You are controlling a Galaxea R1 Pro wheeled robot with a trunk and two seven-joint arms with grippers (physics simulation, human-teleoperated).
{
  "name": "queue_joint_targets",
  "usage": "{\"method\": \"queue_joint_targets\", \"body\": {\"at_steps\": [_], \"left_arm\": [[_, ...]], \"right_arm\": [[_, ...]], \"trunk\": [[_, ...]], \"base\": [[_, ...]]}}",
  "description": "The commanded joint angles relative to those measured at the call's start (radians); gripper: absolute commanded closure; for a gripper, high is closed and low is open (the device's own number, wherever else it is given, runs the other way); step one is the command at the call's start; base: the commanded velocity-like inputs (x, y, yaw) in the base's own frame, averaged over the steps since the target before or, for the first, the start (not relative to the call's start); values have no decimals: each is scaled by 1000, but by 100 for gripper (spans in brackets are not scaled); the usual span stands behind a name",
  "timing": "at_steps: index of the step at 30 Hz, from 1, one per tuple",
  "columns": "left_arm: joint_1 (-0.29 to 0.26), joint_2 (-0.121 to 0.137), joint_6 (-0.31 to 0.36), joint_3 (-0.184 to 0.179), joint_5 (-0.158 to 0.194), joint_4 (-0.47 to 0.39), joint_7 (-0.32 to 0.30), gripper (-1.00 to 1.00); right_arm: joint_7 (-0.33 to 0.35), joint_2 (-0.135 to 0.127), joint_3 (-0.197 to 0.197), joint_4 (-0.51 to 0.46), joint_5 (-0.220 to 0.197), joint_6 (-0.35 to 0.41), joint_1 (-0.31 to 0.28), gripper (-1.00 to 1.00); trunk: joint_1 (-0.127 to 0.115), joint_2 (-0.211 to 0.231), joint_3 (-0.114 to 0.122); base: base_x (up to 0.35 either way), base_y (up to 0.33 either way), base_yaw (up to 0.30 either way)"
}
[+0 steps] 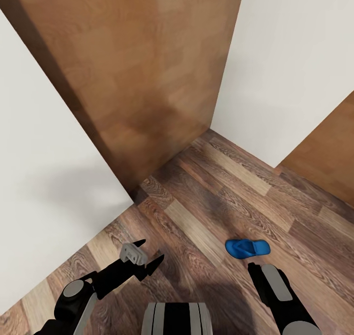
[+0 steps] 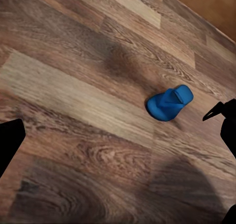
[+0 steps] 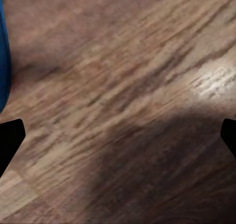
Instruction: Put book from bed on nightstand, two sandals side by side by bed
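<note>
Black fingers of our left gripper [image 1: 150, 256] stand spread wide over the floor with nothing between them, and in the right wrist view our right gripper [image 3: 118, 135] shows its two fingertips far apart at the frame's edges, also empty; in the head view that arm hangs low just short of the sandal. Just beyond it one blue sandal [image 1: 247, 247] lies flat on the brown wood-plank floor [image 1: 211, 217], a little ahead and to the right of our base, with its blue edge just entering the right wrist view. We judge the sandal step is in hand: the next move calls for lowering the right gripper over the sandal and closing on it. Farther off stand white walls [image 1: 44, 178] and a wooden door [image 1: 123, 69]. No containers show here.
</note>
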Motion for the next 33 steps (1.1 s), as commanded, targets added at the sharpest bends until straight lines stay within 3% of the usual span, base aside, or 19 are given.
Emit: {"method": "queue_joint_targets", "body": {"at_steps": [1, 17, 26, 33], "left_arm": [[0, 1, 8, -1, 6, -1, -1, -100], [0, 1, 8, -1, 6, -1, -1, -100], [0, 1, 7, 0, 6, -1, -1, -100], [0, 1, 4, 0, 6, -1, -1, -100]], "right_arm": [[-5, 0, -1, -2, -2, 7, 0, -100], [-5, 0, -1, -2, -2, 7, -1, -100], [-4, 0, -1, -2, -2, 7, 0, -100], [-5, 0, -1, -3, -2, 7, 0, -100]], "trunk": [[0, 0, -4], [7, -4, -66], [7, -4, -66], [7, -4, -66]], "base": [[0, 0, 0], [0, 0, 0], [5, 0, 0], [200, 0, 0]]}}
